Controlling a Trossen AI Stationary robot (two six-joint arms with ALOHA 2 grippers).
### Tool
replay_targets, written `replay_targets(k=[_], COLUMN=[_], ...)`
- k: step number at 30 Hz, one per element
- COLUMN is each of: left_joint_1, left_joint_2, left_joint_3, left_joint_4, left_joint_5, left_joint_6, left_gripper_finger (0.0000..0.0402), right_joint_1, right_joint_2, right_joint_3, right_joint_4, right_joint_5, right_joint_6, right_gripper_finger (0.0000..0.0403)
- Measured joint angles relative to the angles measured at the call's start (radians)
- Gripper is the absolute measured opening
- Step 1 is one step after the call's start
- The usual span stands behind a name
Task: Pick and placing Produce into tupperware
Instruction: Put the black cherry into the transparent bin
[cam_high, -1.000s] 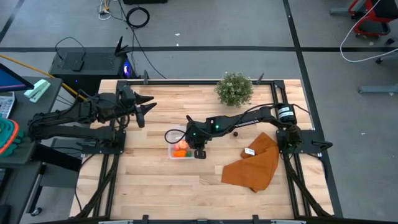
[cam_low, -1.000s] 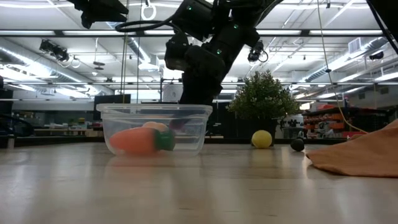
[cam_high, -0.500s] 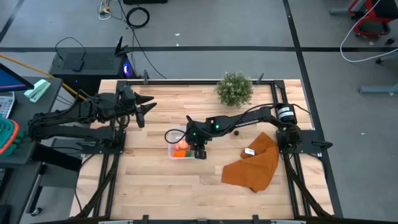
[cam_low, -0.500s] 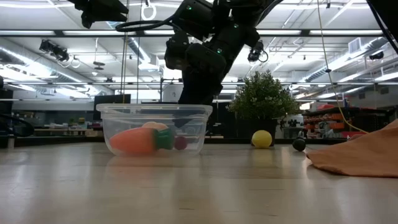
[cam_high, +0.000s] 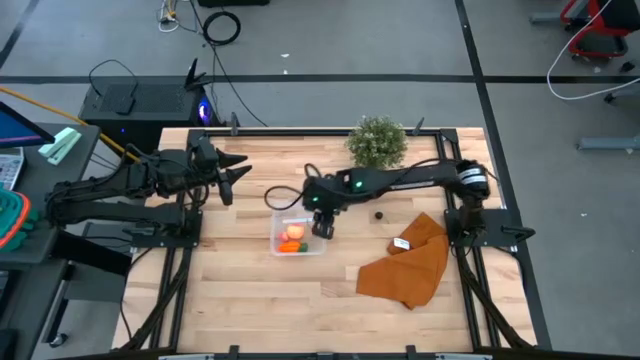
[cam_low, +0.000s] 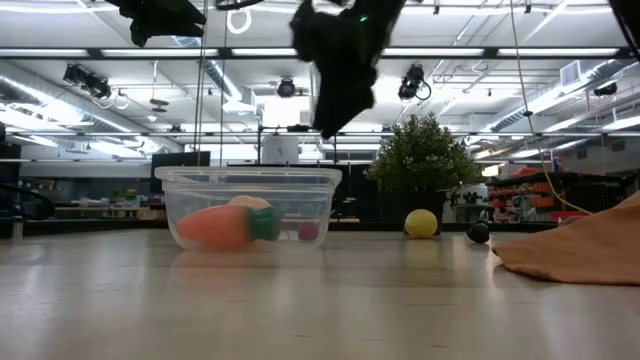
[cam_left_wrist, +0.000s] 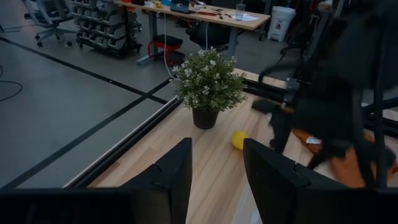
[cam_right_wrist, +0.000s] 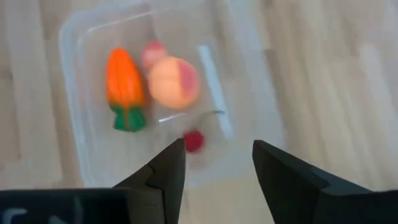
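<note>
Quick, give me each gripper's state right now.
Left gripper: open, holding nothing, waiting at the table's left edge.
Right gripper: open, holding nothing, above the tupperware with the carrot inside.

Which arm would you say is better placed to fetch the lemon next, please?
Probably the right. Its open, empty claw hangs above the tupperware, mid-table, nearer the lemon by the plant. The left claw waits at the table's left edge, farther off.
</note>
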Motion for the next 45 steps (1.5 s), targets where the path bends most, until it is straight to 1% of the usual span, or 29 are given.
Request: replay_targets(k=[2,5,10,14,17,20,24,26,30,36,41,45], left_joint_1=[0.0,0.0,0.0,0.0,0.0,0.0,0.0,0.0,0.0,0.0,0.0,0.0], left_joint_2=[0.0,0.0,0.0,0.0,0.0,0.0,0.0,0.0,0.0,0.0,0.0,0.0], left_joint_3=[0.0,0.0,0.0,0.0,0.0,0.0,0.0,0.0,0.0,0.0,0.0,0.0], left_joint_4=[-0.001,0.0,0.001,0.001,0.002,0.002,0.002,0.003,0.003,0.002,0.002,0.001], left_joint_5=[0.0,0.0,0.0,0.0,0.0,0.0,0.0,0.0,0.0,0.0,0.0,0.0], left_joint_6=[0.0,0.0,0.0,0.0,-0.003,-0.01,-0.01,-0.01,-0.01,-0.011,-0.011,-0.011], left_gripper_finger=[0.0152,0.0155,0.0153,0.0149,0.0151,0.0154,0.0154,0.0152,0.015,0.0155,0.015,0.0151], right_joint_1=[0.0,-0.002,-0.004,-0.004,0.002,0.004,0.003,0.003,0.003,0.003,-0.004,-0.019], right_joint_2=[-0.057,-0.159,-0.344,-0.477,-0.547,-0.589,-0.589,-0.58,-0.542,-0.486,-0.449,-0.439], right_joint_3=[-0.041,-0.14,-0.376,-0.57,-0.691,-0.78,-0.844,-0.855,-0.865,-0.865,-0.865,-0.865], right_joint_4=[-0.025,-0.021,0.031,0.116,0.171,0.218,0.231,0.24,0.23,0.224,0.208,0.194], right_joint_5=[0.03,0.065,0.118,0.136,0.137,0.134,0.107,0.09,0.092,0.113,0.119,0.12], right_joint_6=[0.028,0.095,0.266,0.437,0.541,0.614,0.65,0.65,0.621,0.603,0.656,0.697], right_gripper_finger=[0.0154,0.0154,0.0153,0.0153,0.0153,0.0153,0.0153,0.0153,0.0158,0.0189,0.0213,0.0224])
